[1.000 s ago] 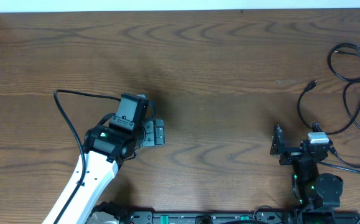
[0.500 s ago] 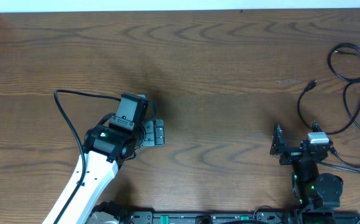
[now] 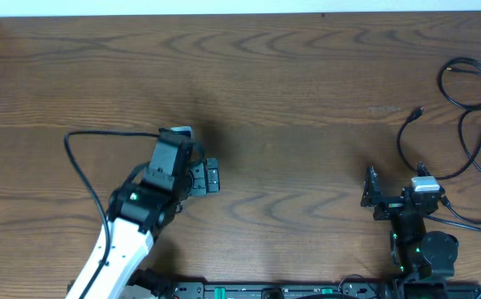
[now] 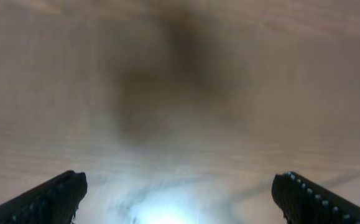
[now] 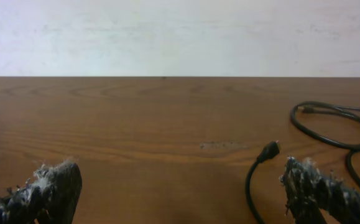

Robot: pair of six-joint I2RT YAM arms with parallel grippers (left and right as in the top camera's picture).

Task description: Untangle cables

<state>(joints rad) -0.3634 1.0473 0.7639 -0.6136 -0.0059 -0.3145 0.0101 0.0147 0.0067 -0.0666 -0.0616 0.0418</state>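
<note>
The cables [image 3: 460, 133] are lying in loose black loops at the far right edge of the wooden table [image 3: 290, 91], running out of the overhead view on that side, with 1 strand ending in a small plug [image 3: 420, 110] that is pointing away from the table's middle. In the right wrist view the same cables [image 5: 304, 129] are sitting on the right, 1 loop curving farther back and the strand with the plug [image 5: 268, 150] arching up just beside the right-hand finger [image 5: 307, 180]; whether it is touching that finger cannot be told. The right gripper [image 3: 373, 189] is hovering near the robot's base, close to the nearest strands, and its 2 fingers, wrapped in a frayed dark covering, are standing wide apart with only bare wood between them and nothing gripped. The left gripper [image 3: 210, 178] is hovering well apart from the cables, over the left half of the table, at the end of a white arm [image 3: 115, 249] that is reaching in from the near edge, with a thicker black lead [image 3: 78, 158] looping out beside it. In the left wrist view, which is blurred, the left fingers [image 4: 61, 190] are showing only as 2 dark tips in the bottom corners, spread wide over empty wood and holding nothing. A white wall [image 5: 180, 37] is rising behind the table's far edge
</note>
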